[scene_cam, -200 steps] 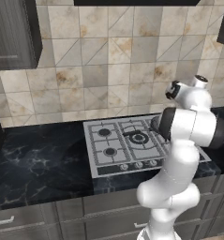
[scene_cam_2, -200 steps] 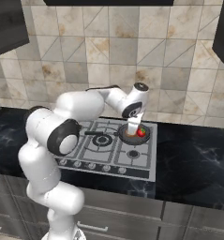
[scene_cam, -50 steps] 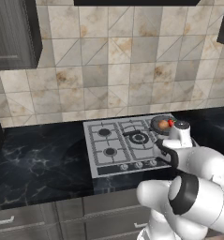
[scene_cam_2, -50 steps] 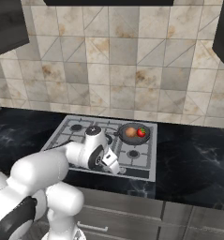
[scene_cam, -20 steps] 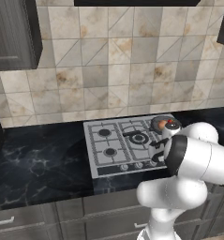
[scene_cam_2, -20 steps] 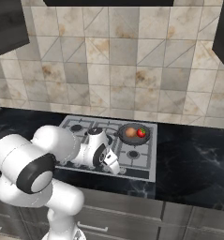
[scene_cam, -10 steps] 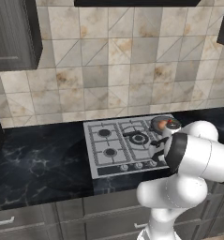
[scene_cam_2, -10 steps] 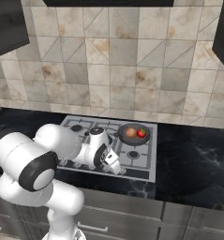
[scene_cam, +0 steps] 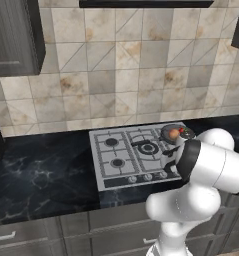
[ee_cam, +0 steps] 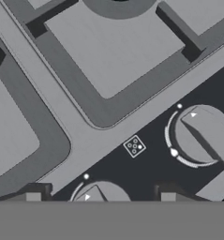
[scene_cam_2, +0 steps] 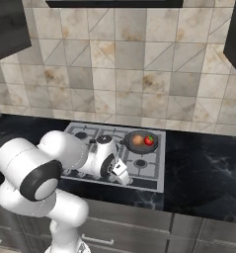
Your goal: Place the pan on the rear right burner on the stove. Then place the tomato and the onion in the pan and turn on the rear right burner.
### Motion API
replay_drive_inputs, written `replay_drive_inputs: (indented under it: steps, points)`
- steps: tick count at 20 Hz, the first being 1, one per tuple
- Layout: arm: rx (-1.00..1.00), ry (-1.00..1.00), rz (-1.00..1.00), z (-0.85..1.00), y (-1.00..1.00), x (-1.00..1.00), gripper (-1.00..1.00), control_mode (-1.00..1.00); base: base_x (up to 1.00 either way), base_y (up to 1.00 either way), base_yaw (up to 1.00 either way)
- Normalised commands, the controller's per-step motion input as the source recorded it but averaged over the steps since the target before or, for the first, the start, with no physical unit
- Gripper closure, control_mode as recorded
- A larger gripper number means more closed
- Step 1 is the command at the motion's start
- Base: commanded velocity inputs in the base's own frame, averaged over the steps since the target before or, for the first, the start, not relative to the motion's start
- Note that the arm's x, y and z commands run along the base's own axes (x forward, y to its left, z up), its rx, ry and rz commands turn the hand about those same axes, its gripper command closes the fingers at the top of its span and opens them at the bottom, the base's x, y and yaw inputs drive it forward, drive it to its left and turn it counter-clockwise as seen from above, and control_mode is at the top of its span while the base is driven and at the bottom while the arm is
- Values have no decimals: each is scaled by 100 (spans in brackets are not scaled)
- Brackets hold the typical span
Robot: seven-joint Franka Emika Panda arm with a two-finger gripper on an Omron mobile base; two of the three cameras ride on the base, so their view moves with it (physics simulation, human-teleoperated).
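Pan (scene_cam_2: 139, 142) sits on rear right burner of stove (scene_cam: 107, 165); onion (scene_cam_2: 137, 140) and tomato (scene_cam_2: 149, 141) inside, side by side. Only knob turn left, by my reckoning. Gripper (scene_cam_2: 125, 178) low over front knob row, jaws apart, holding nothing. Hand view: one knob (ee_cam: 203, 135) up right, another knob (ee_cam: 100, 193) at bottom edge between fingertips. Advice: confirm from burner icon (ee_cam: 134, 146) which knob serves rear right, centre jaws across its ridge, close firmly, then rotate without slipping.
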Motion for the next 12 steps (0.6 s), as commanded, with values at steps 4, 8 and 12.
replay_drive_inputs:
  steps: [4,8,12]
  points:
    - [0,-9,-3,-100,20,-54,100,-100,0,0,0]
    - [0,-26,-4,-100,41,-67,100,-100,0,0,0]
    - [0,-32,-5,-100,57,-70,100,-100,0,0,0]
